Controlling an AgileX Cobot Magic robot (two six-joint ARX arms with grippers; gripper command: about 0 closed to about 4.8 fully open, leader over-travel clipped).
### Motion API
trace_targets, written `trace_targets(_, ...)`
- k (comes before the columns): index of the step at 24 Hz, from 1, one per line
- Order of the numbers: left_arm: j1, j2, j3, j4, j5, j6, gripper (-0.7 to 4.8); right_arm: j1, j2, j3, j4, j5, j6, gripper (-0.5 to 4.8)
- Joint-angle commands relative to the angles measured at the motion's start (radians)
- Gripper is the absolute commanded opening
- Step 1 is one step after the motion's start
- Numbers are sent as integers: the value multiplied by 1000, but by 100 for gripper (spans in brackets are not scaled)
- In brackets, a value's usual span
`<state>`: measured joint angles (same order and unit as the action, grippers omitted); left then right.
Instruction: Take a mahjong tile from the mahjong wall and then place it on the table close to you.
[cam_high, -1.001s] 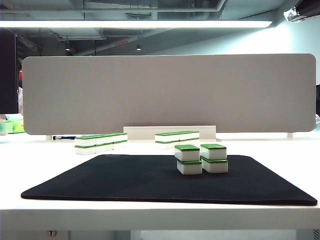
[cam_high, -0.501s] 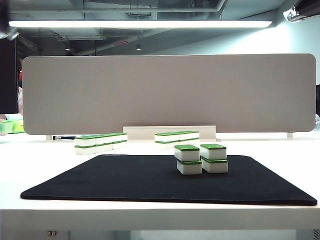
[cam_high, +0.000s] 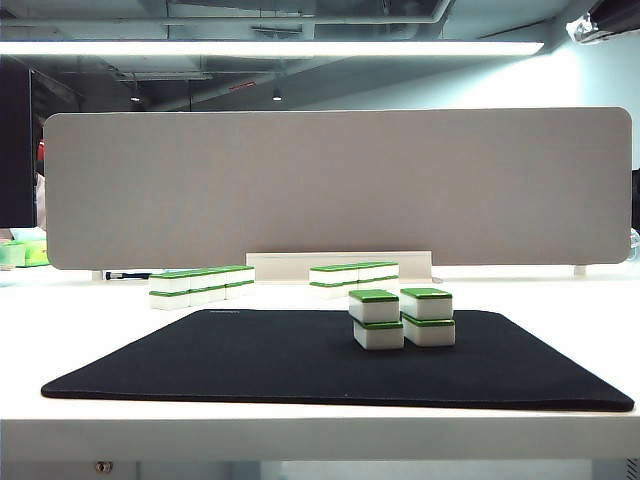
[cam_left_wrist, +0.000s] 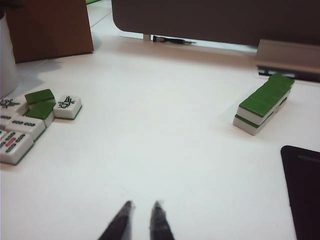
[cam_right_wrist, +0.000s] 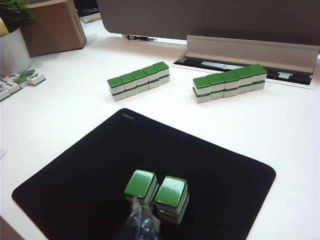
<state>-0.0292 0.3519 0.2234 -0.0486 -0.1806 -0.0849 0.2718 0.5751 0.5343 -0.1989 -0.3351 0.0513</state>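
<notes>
Two mahjong walls (cam_high: 201, 284) (cam_high: 354, 275) are seen on the white tabletop (cam_high: 90, 330) beyond the black mat (cam_high: 250, 355), in front of the grey divider (cam_high: 340, 185). Two short tile stacks (cam_high: 402, 317) are set on the mat. The left gripper (cam_left_wrist: 141, 220) is held over bare tabletop, jaws nearly together, empty, with loose tiles (cam_left_wrist: 30, 120) nearby. The right gripper (cam_right_wrist: 141, 220) is held high above the table; its jaws cannot be told apart.

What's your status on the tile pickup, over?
Left gripper nearly shut, empty, above bare table. Right gripper shut, empty, over the mat. Mahjong wall untouched, two-high. Nothing blocking.
</notes>
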Motion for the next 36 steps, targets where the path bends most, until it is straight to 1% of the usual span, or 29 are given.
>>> trace_targets(1, 40, -84, -85, 14, 80, -21, 49, 3, -2, 6, 16, 0, -3, -1)
trace_targets(4, 40, -138, -154, 42, 81, -41, 49, 2, -2, 6, 16, 0, -3, -1)
trace_targets(9, 44, -192, -213, 44, 81, -91, 49, 2, -2, 6, 16, 0, -3, -1)
trace_targets(14, 45, -266, -217, -6, 84, -81, 49, 2, -2, 6, 16, 0, -3, -1)
trace_targets(16, 45, -312, -217, -47, 84, -77, 49, 2, -2, 6, 16, 0, -3, -1)
trace_targets(20, 45, -347, -217, -135, 84, -72, 49, 2, -2, 6, 16, 0, -3, -1)
trace_targets(26, 44, -347, -217, -137, 99, -44, 49, 2, -2, 6, 16, 0, -2, -1)
trace_targets(30, 44, -347, -217, -137, 140, -46, 49, 2, -2, 6, 16, 0, -3, -1)
trace_targets(36, 44, -347, -217, -137, 140, -46, 49, 2, -2, 6, 16, 0, -3, -1)
